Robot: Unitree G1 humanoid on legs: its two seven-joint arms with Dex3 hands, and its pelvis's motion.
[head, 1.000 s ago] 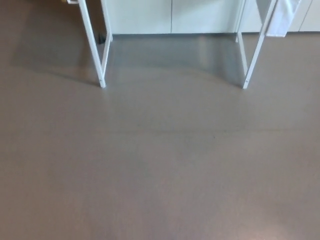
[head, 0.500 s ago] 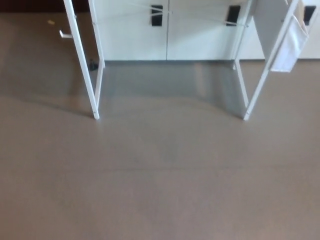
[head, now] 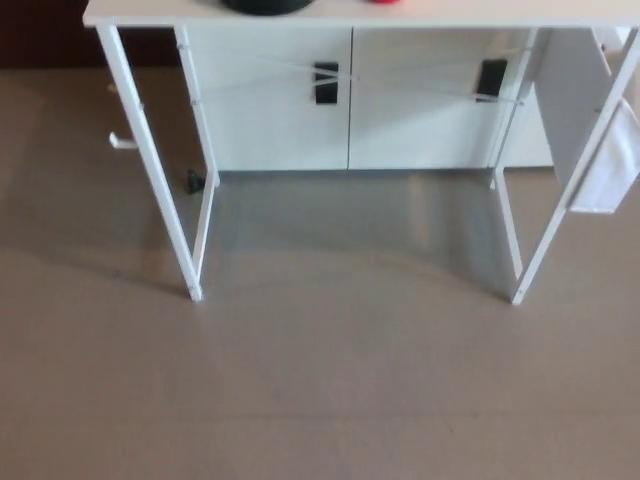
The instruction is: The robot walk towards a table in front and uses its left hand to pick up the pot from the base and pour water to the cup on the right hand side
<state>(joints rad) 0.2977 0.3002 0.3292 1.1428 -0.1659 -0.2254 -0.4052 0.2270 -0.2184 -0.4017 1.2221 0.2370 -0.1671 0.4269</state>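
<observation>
Most of the head view was taken up by grey-brown floor [head: 320, 390], bare and smooth, running from the bottom edge up to the white furniture at the top. Behind it stood a white cabinet [head: 350, 100] with two doors, each carrying a small dark handle, the left handle [head: 326, 82] near the seam between the doors and the right handle [head: 491, 78] well away from it. In front of the cabinet stood the worktop [head: 150, 14], a white slab on thin white legs, of which only the front edge showed along the top of the picture. Its front left leg [head: 155, 170] slanted down to the floor at picture left, and its front right leg [head: 560, 215] did the same at picture right, with the rear legs just inside them. A white cloth or panel [head: 612, 165] hung by the right leg, clear of the floor. On the worktop, cut off by the top edge, sat a black rounded shape [head: 266, 5], left of centre; whether it was the pot or its base could not be told. Further right, a sliver of something red [head: 385, 2] showed at the very edge, too little of it to name. A small dark object [head: 194, 181] lay on the floor by the rear left leg. Neither hand of the robot showed, so the state of the fingers could not be told.
</observation>
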